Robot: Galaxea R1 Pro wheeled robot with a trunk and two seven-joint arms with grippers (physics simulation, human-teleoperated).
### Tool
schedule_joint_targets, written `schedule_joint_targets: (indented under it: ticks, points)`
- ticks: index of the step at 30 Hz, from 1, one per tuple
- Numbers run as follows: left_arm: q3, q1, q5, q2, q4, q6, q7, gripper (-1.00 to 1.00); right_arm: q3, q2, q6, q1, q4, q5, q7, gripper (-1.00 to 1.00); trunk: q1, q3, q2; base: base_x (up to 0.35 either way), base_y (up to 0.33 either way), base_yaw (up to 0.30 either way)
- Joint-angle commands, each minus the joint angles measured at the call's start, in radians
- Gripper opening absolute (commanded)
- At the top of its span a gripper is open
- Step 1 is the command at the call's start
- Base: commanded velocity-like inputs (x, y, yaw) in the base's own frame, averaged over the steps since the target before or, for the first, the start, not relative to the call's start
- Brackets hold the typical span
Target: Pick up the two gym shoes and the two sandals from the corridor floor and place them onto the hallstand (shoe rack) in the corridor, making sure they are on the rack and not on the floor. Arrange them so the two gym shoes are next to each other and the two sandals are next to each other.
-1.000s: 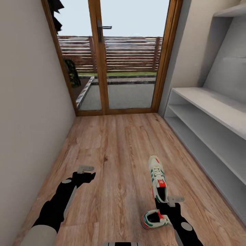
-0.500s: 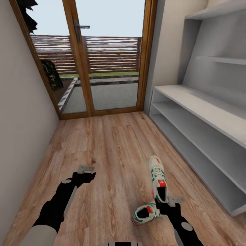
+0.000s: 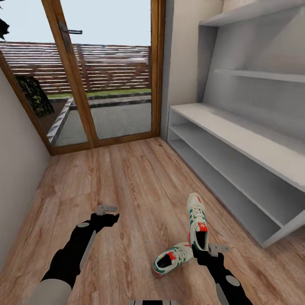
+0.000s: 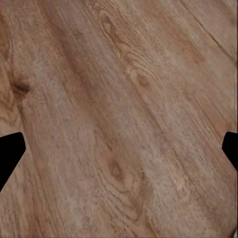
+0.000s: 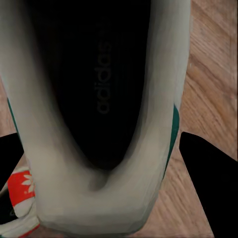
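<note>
My right gripper [image 3: 202, 249] is shut on the heel of a cream-white gym shoe [image 3: 197, 220] with green stripes, whose toe points away from me just above the corridor floor [image 3: 135, 182]. In the right wrist view that shoe's dark opening [image 5: 99, 84] sits between the fingers of the right gripper [image 5: 106, 163]. The second gym shoe [image 3: 170, 259] lies on the planks just left of that gripper. My left gripper [image 3: 111, 214] hangs open over bare floor, and the left wrist view of the gripper [image 4: 119, 148] has wood planks [image 4: 124, 99] between its fingers. The hallstand [image 3: 237, 144] stands at the right. The sandals are out of view.
A wood-framed glass door [image 3: 106, 72] closes the corridor's far end. A plain wall [image 3: 12, 169] runs along the left. The hallstand's low tiers and upper ledges [image 3: 262, 75] carry nothing.
The whole view has swung to the right, bringing more of the hallstand into sight. The held gym shoe stayed with my right gripper; both arms kept their pose.
</note>
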Motion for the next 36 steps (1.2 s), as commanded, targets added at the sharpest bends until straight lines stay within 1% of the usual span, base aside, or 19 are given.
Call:
schedule_joint_targets:
  ticks: [1, 7, 10, 19, 23, 32, 36]
  points:
    - [0.004, 0.000, -0.010, -0.003, -0.002, 0.004, -0.010, 1.00, 0.001, 0.000, 0.005, 0.000, -0.002, -0.010, -0.001, -1.00, 0.000, -0.001, 0.000, 0.000, 0.000, -0.285]
    - [0.002, 0.000, -0.010, -0.016, -0.002, 0.004, -0.010, 1.00, 0.001, 0.000, 0.006, 0.000, -0.004, -0.010, -0.001, -1.00, 0.000, -0.001, 0.000, 0.048, 0.054, -0.286]
    - [0.001, 0.000, -0.012, -0.030, -0.002, 0.004, -0.011, 1.00, 0.000, -0.001, 0.007, 0.000, -0.004, -0.011, -0.001, -1.00, 0.000, -0.001, 0.000, 0.187, 0.186, -0.288]
    - [0.001, 0.000, -0.013, -0.034, -0.009, 0.004, -0.011, 1.00, 0.001, -0.002, 0.007, 0.000, -0.004, -0.011, -0.001, -1.00, 0.000, -0.001, 0.000, 0.239, 0.248, -0.288]
    - [0.000, 0.000, -0.013, -0.046, -0.012, 0.004, -0.011, 1.00, 0.001, -0.002, 0.007, 0.000, -0.004, -0.011, -0.001, -1.00, 0.000, -0.001, 0.000, 0.206, 0.281, -0.289]
    - [0.000, 0.000, -0.015, -0.050, -0.011, 0.004, -0.011, 1.00, 0.003, 0.000, 0.007, 0.000, -0.003, -0.011, -0.001, -1.00, 0.000, -0.001, 0.000, 0.021, 0.301, -0.289]
    - [-0.001, 0.000, -0.015, -0.050, -0.011, 0.004, -0.011, 1.00, 0.002, -0.001, 0.007, 0.000, -0.003, -0.011, -0.001, -1.00, 0.000, -0.001, 0.000, 0.000, 0.153, -0.289]
